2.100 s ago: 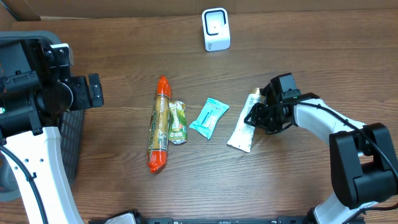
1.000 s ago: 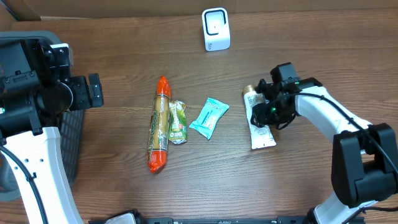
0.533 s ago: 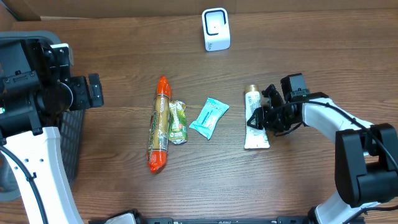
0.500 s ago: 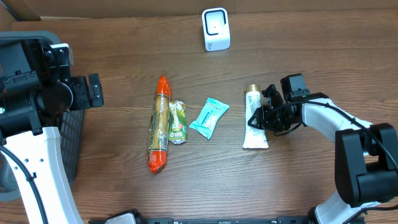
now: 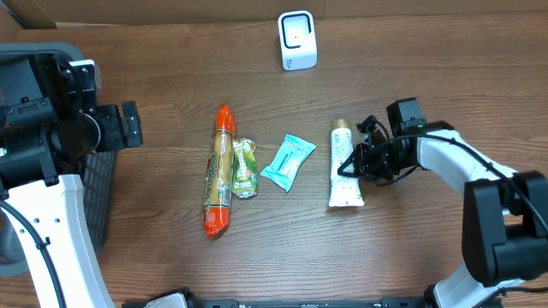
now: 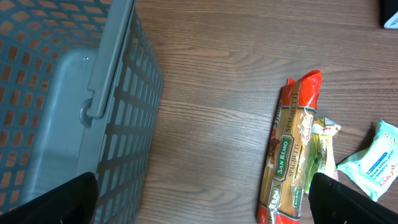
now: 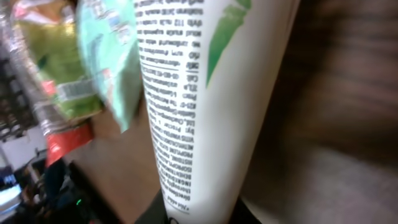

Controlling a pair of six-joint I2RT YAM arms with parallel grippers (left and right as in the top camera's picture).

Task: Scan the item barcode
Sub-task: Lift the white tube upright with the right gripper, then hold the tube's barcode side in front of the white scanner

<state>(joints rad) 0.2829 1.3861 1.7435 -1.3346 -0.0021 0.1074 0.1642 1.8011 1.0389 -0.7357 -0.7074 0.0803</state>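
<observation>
From overhead, the white plastic tube with a gold cap [image 5: 345, 171] is held just above the brown wooden table [image 5: 171, 68], right of centre. Its cap points far and its wide crimped end points near. The right gripper [image 5: 355, 162] sits at the tube's right edge, about midway along it, and grips it. Just left of the tube, apart from it, lies a teal sachet [image 5: 287, 161]. Further left are a crinkled green packet [image 5: 245, 168] and a long pasta pack with red ends [image 5: 219, 181], side by side. A small white box scanner [image 5: 297, 40] stands at the far edge, well apart from the tube.

In the left wrist view, the left gripper [image 6: 202, 202] has its dark fingertips spread wide and holds nothing. It hangs over the table between a grey lattice plastic basket [image 6: 118, 124] on the left and the pasta pack on the right.

In the right wrist view, the tube fills the frame at close range. We see a white skin, dense black small print and a green leaf-like streak. The sachet and green packet blur behind it at the left, and the fingertips show here, gripping the tube from both sides.
</observation>
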